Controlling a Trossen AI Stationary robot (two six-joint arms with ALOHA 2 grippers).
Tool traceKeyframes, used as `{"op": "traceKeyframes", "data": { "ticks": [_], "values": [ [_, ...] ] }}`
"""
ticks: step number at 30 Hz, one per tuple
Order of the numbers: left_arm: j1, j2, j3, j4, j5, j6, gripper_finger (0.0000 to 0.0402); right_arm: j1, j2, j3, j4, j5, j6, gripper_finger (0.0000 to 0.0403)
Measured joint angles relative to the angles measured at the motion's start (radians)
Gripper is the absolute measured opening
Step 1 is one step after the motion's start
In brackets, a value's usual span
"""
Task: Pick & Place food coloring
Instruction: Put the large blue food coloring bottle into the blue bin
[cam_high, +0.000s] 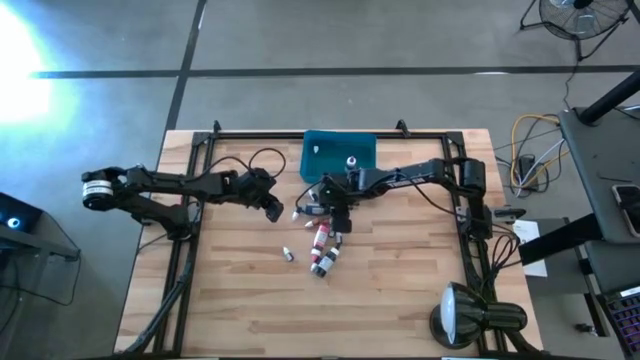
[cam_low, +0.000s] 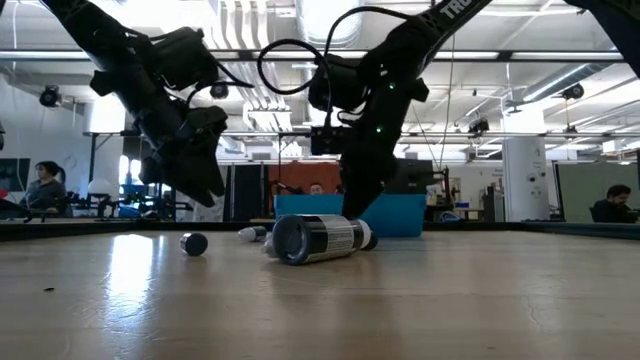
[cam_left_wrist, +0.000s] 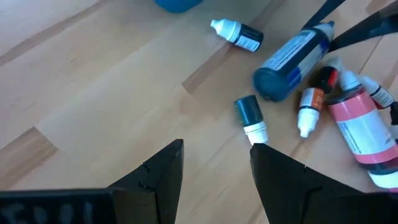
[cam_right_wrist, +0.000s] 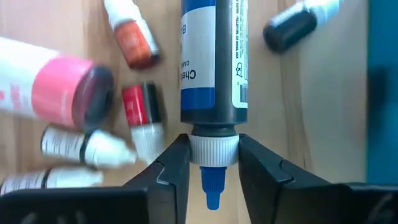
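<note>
Several food coloring bottles lie on their sides in a loose cluster on the wooden table. They include a large pink one and small ones with white caps. My right gripper is shut on a large blue bottle. My left gripper is open and hovers left of the cluster, close to a small dark bottle. The teal bin stands behind the cluster with two bottles inside. My right gripper pinches the blue bottle by its white cap collar, one finger on each side. The blue nozzle tip points back between the fingers. The bottle's body runs straight on from the fingers. Whether its base rests on the wood cannot be told.
A black frame rail runs around the table. A lamp sits at the near right corner. Bare wood lies at the near left of the table. People sit in the room beyond the far edge.
</note>
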Motion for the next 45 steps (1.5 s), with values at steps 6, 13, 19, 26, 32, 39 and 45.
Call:
{"op": "traceKeyframes", "data": {
  "ticks": [6,13,19,26,32,39,45],
  "values": [
    [0.000,0.000,0.000,0.005,0.000,0.012,0.0163,0.000,-0.002,0.108,-0.216,0.018,0.027,0.0095],
    [0.000,0.000,0.000,0.005,0.000,0.014,0.0163,-0.003,-0.004,0.297,-0.762,0.003,0.219,0.0100],
    [0.000,0.000,0.000,0.034,0.000,0.015,0.0163,-0.016,0.000,0.323,-1.056,-0.246,0.401,0.0107],
    [-0.002,0.000,0.001,0.067,0.000,0.007,0.0163,-0.001,0.004,0.167,-1.052,-0.485,0.475,0.0109],
    [-0.009,0.000,0.001,0.068,0.001,0.005,0.0163,0.049,-0.005,-0.004,-1.052,-0.597,0.539,0.0110],
    [-0.010,0.000,0.001,0.070,0.000,0.022,0.0163,0.128,-0.053,-0.145,-1.051,-0.703,0.652,0.0111],
    [-0.010,0.000,0.001,0.085,0.000,0.059,0.0163,0.166,-0.118,-0.193,-1.052,-0.788,0.759,0.0111]
  ]
}}
